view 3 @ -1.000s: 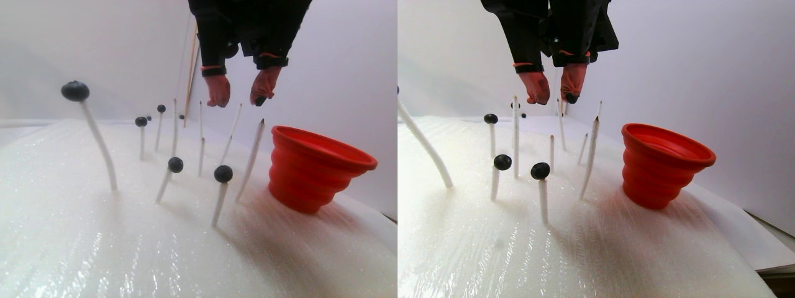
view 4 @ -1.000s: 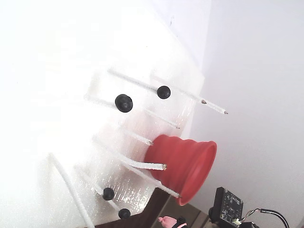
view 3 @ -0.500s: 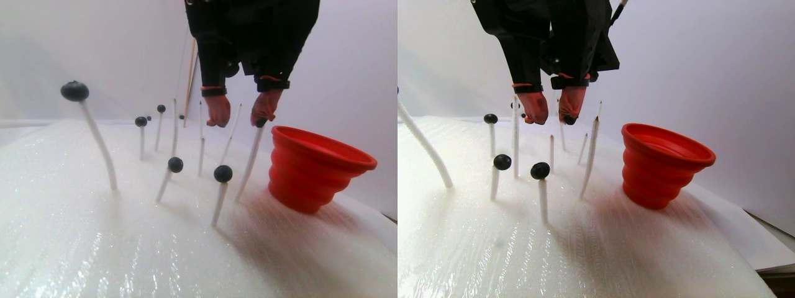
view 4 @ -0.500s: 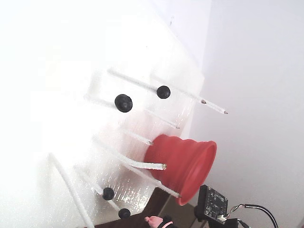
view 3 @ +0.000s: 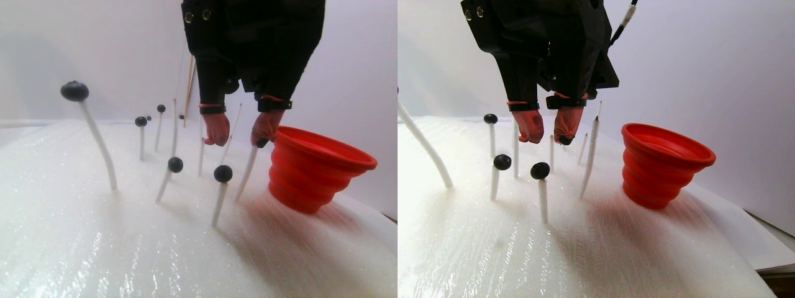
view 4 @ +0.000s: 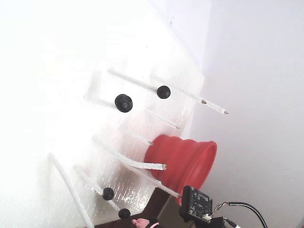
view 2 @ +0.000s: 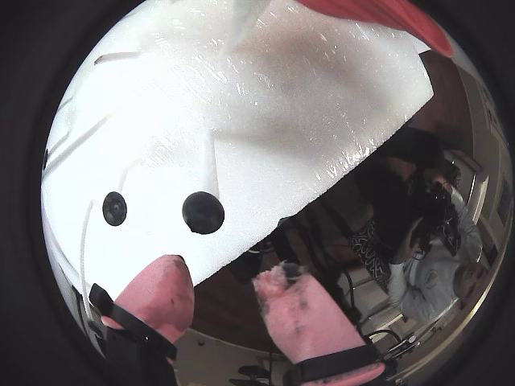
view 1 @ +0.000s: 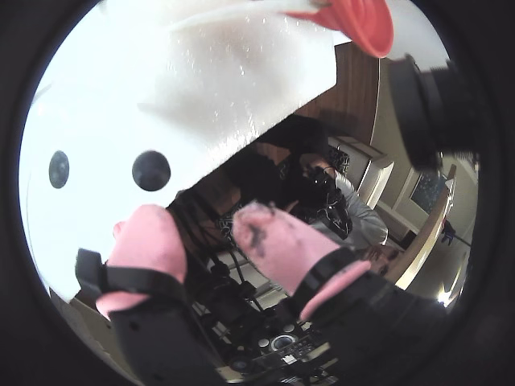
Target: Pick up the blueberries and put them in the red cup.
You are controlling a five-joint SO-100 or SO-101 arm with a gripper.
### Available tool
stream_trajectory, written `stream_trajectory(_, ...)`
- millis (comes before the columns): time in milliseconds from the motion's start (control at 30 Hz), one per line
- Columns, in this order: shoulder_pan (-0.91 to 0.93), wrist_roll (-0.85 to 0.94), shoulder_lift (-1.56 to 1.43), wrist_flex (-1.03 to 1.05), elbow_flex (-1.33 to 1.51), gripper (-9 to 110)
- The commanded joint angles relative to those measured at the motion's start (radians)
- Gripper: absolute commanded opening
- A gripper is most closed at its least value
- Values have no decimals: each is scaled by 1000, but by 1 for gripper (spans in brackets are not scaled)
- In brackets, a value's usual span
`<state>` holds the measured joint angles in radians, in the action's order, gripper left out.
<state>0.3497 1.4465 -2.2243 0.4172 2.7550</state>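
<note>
Several blueberries sit on the tips of thin white rods stuck in a white foam sheet (view 3: pixel 93 248). Two blueberries (view 1: pixel 151 170) (view 2: pixel 203 212) show above the pink fingertips in both wrist views. In the stereo pair view my gripper (view 3: pixel 241 138) hangs open over the rods, left of the red cup (view 3: pixel 313 167). A small dark ball (view 3: pixel 261 143) sits right at its right fingertip, on top of a rod; I cannot tell if they touch. Two berries (view 3: pixel 222 173) stand lower in front. The cup's rim shows at the top of both wrist views (view 1: pixel 354 20) (view 2: pixel 378 16).
More berries on rods stand further left (view 3: pixel 74 90) and at the back (view 3: pixel 141 121). Bare rods (view 4: pixel 213 107) stick out near the cup (view 4: pixel 183 159) in the fixed view. The foam's edge (view 2: pixel 322 185) runs close behind the gripper (view 2: pixel 224 275); beyond it are a person and clutter.
</note>
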Motion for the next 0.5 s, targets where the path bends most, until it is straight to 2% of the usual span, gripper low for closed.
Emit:
stream_trajectory(0,-3,5,9,-21,-49,15)
stream_trajectory(467,-9,12,150,-106,-84,15)
